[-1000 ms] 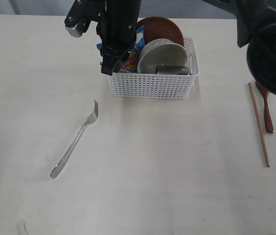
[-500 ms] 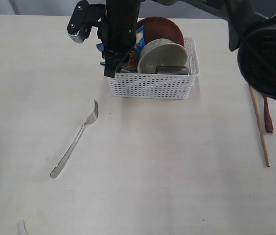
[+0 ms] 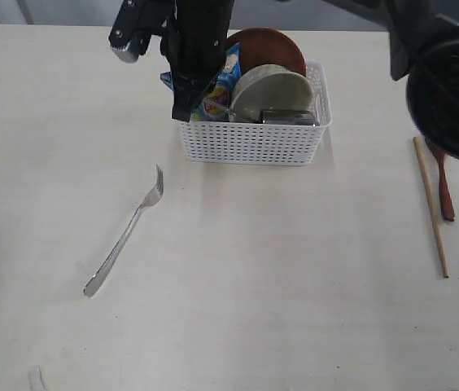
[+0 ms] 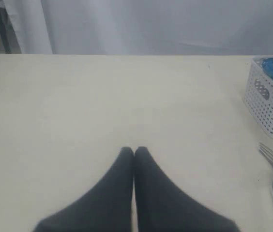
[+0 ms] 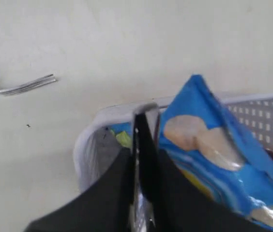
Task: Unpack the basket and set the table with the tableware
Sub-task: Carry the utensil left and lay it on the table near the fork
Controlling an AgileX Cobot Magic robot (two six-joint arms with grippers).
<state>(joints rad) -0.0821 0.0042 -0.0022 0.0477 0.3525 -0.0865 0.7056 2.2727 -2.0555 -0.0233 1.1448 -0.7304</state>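
The white basket [image 3: 254,142] stands at the table's far middle and holds the pale bowl [image 3: 270,91], the reddish-brown plate [image 3: 270,42] and a steel cup [image 3: 286,117]. My right gripper [image 3: 182,110] reaches down into the basket's left end. In the right wrist view this gripper [image 5: 144,152] is shut on the thin steel knife [image 5: 145,113], which stands upright beside the blue chips bag [image 5: 209,140]. A fork [image 3: 128,232] lies on the table [image 3: 278,293] in front of the basket. My left gripper [image 4: 134,151] is shut and empty above bare tabletop.
The wooden chopsticks [image 3: 430,204] and dark red-brown spoon [image 3: 443,183] lie side by side at the right edge. The right arm's dark bulk fills the upper right corner. In the left wrist view the basket [image 4: 272,106] and fork [image 4: 272,169] sit off to one side.
My right gripper's fingers have closed on the knife inside the basket and the arm has risen slightly. The left gripper, fork, spoon and chopsticks have not moved.
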